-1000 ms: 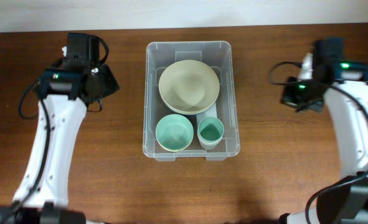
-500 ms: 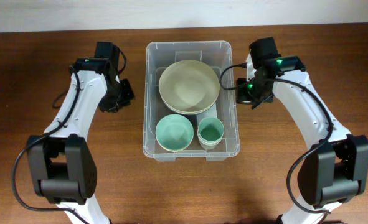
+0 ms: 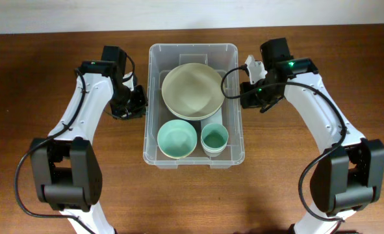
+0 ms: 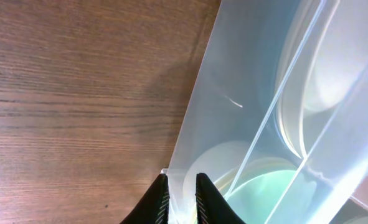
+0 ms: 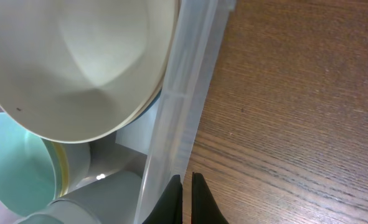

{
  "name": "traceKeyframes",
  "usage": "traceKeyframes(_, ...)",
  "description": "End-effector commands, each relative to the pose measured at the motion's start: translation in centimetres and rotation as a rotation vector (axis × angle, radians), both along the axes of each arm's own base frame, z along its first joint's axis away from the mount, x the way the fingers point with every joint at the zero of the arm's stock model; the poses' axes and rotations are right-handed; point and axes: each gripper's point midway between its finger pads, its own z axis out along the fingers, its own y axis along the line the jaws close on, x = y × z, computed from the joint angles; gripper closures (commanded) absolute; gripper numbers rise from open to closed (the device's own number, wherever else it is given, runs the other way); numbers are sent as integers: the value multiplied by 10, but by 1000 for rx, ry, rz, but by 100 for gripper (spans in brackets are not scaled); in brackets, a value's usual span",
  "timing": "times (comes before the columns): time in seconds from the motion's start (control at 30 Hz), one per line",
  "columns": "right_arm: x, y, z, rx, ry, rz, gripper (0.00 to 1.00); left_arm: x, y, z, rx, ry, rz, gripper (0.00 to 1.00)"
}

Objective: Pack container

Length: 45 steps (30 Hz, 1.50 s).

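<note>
The clear plastic container (image 3: 193, 47) sits mid-table and holds a large beige bowl (image 3: 192, 90), a teal bowl (image 3: 177, 139) and a teal cup (image 3: 214, 138). My left gripper (image 3: 140, 104) is shut at the container's left rim; the left wrist view shows its fingers (image 4: 182, 196) against the outside of the wall (image 4: 233, 106). My right gripper (image 3: 242, 97) is at the right rim. In the right wrist view its fingers (image 5: 186, 196) are almost together on the rim's (image 5: 184, 93) outer edge, next to the beige bowl (image 5: 90, 56).
Bare brown wooden table (image 3: 321, 188) lies all round the container. A white wall edge (image 3: 192, 13) runs along the far side. Both arms reach in from the front corners.
Both grippers closed in from the sides onto the container's rims. The container has shifted a little left and looks the same size as half a second ago.
</note>
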Motion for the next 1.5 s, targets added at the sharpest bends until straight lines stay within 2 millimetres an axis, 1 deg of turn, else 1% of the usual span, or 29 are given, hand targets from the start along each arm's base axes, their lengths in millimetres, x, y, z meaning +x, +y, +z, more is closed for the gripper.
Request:
traceKeyframes(0.0,-7,20,1,83,11,69,96,-5,-8,-2,-38,23,-24,83)
traceKeyframes(0.37,-4,17,1,72,0,62,96,-17,-10,-2,-45,72,-26,84)
traceKeyframes(0.57,-3,14,-1,51,-3,56,96,-16,-9,-2,-41,68,-26,83)
traceKeyframes(0.6,-2,11,-2,36,-5,52,96,-14,-6,-3,-22,60,-24,84)
traceKeyframes(0.67,2,-2,-6,-41,-19,28,96,-8,6,-6,39,37,-13,83)
traceKeyframes(0.73,9,-18,-7,-111,-29,-32,96,-3,21,-7,90,18,6,83)
traceKeyframes(0.8,22,-41,-1,-175,-62,-121,96,10,37,-4,119,-25,41,80)
traceKeyframes(0.83,29,-49,4,-188,-81,-156,94,22,50,0,150,-66,66,78)
traceKeyframes(0.87,35,-54,9,-186,-102,-173,91,28,58,3,172,-90,80,75)
traceKeyframes(0.9,40,-59,13,-182,-117,-186,83,36,66,8,198,-119,95,73)
traceKeyframes(0.93,49,-69,22,-178,-148,-213,50,48,80,15,245,-167,119,69)
traceKeyframes(0.97,54,-74,27,-175,-166,-228,12,56,90,21,284,-199,136,67)
traceKeyframes(1.0,60,-81,31,-172,-190,-246,7,65,101,28,329,-236,157,57)
traceKeyframes(1.03,65,-87,35,-170,-209,-260,7,70,108,32,361,-261,172,24)
traceKeyframes(1.07,70,-93,39,-169,-231,-277,1,78,118,37,402,-296,193,0)
traceKeyframes(1.13,76,-104,43,-168,-252,-301,1,82,124,39,421,-313,205,0)
traceKeyframes(1.23,78,-128,45,-171,-256,-353,1,81,127,39,427,-310,211,0)
traceKeyframes(1.27,73,-143,44,-149,-235,-383,1,81,125,39,419,-310,207,0)
traceKeyframes(1.3,71,-148,45,-140,-226,-412,1,83,125,41,419,-321,209,0)
traceKeyframes(1.33,68,-156,47,-134,-216,-447,1,80,125,44,419,-313,208,0)
traceKeyframes(1.4,61,-164,52,-128,-203,-488,1,74,125,49,412,-300,208,0)
traceKeyframes(1.43,57,-169,58,-128,-206,-502,1,71,126,55,396,-304,213,0)
traceKeyframes(1.47,52,-172,67,-129,-216,-510,1,70,128,65,387,-324,223,0)
